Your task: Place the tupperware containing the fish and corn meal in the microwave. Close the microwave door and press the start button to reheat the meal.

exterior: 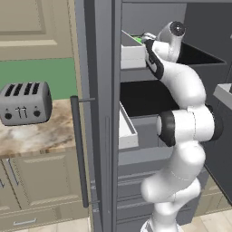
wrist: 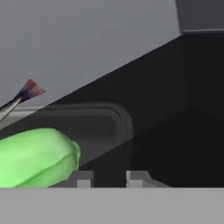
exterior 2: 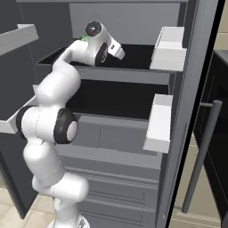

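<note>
Claw (wrist: 109, 178) fingertips stand narrowly apart astride the tupperware (wrist: 111, 124) rim at 6 o'clock in the hand view; whether they clamp it I cannot tell. Green fish and corn meal (wrist: 37, 155) lies inside at 8 o'clock, on the upper fridge shelf (exterior 2: 133, 55). No writing is legible.

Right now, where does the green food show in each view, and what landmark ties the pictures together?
Left base view: the green food is a sliver at top centre, just left of the arm's wrist.
Right base view: a green speck at upper left, behind the wrist.
Hand view: a big lump at lower left, inside the tupperware.
Shared landmark: the dark upper shelf it sits on.
</note>
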